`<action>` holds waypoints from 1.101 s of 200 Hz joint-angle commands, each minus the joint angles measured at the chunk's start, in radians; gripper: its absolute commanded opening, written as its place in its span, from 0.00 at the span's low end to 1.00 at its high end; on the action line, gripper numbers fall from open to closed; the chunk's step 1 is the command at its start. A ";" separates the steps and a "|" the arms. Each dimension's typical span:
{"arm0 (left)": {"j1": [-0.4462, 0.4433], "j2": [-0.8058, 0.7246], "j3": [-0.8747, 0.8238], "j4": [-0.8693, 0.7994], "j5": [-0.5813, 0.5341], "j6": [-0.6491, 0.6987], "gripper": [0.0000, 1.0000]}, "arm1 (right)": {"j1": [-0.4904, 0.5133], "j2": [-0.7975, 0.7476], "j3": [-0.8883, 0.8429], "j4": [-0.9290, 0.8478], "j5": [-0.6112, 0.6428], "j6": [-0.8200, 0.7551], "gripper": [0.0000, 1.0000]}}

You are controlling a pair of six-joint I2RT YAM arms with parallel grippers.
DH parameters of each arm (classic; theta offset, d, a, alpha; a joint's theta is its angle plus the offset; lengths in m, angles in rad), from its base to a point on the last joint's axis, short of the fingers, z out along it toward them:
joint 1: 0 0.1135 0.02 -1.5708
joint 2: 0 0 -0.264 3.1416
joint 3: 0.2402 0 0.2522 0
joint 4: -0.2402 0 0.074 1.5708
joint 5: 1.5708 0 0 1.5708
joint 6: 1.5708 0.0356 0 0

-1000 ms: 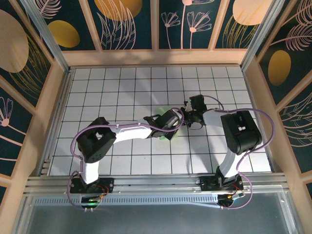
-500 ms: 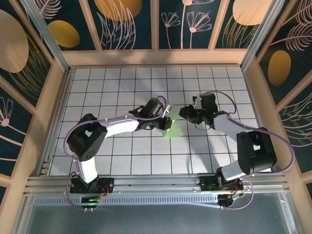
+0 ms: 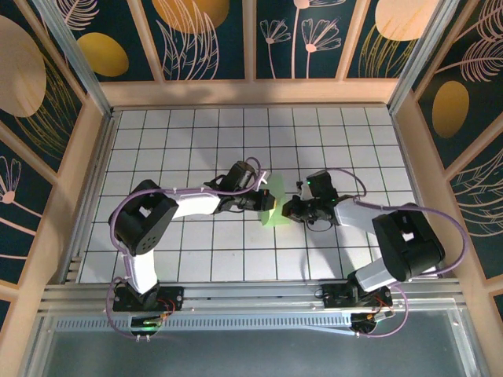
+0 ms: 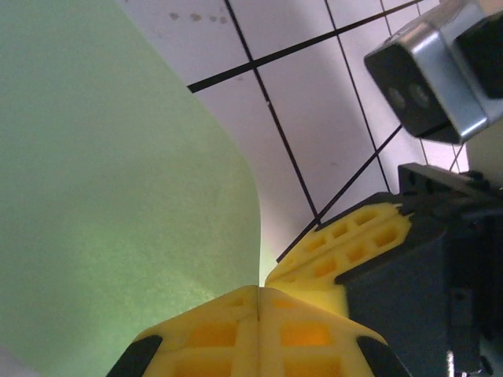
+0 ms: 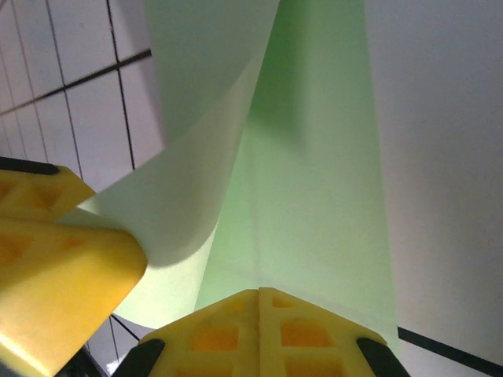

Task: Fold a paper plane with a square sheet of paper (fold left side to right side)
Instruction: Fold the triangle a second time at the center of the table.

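Right gripper point(image 3: 291, 209), lately part-open, has closed by the right edge of the mid-table sheet point(image 3: 277, 214) while the shut left gripper point(image 3: 266, 199), seemingly pinching the left side, curls it rightward: fold underway.

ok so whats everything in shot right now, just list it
sheet of paper: one, pale green, mid-table between the arms, one flap curled up
table: one, white tiles with black grid lines, under everything
wall panels: several, dark blue with gold plant prints, around the table
frame: one, light wood, edging the table
rail: one, silver metal, near edge
left arm: one, white and black, purple cable, reaching in from the left
right arm: one, same colours, reaching in from the right
left fingers: two, yellow, shut on the curled flap
right fingers: two, yellow, shut, tips against the sheet
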 commanded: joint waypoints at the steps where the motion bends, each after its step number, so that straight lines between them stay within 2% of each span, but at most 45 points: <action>1: 0.004 0.017 -0.029 0.052 0.020 -0.027 0.00 | 0.018 0.042 0.003 0.035 0.022 0.021 0.00; 90: 0.020 0.010 -0.069 0.046 -0.014 -0.014 0.00 | 0.026 0.108 0.023 -0.065 0.078 -0.017 0.00; 220: 0.041 -0.030 -0.074 -0.040 -0.085 0.062 0.00 | 0.027 0.118 0.026 -0.073 0.082 -0.033 0.00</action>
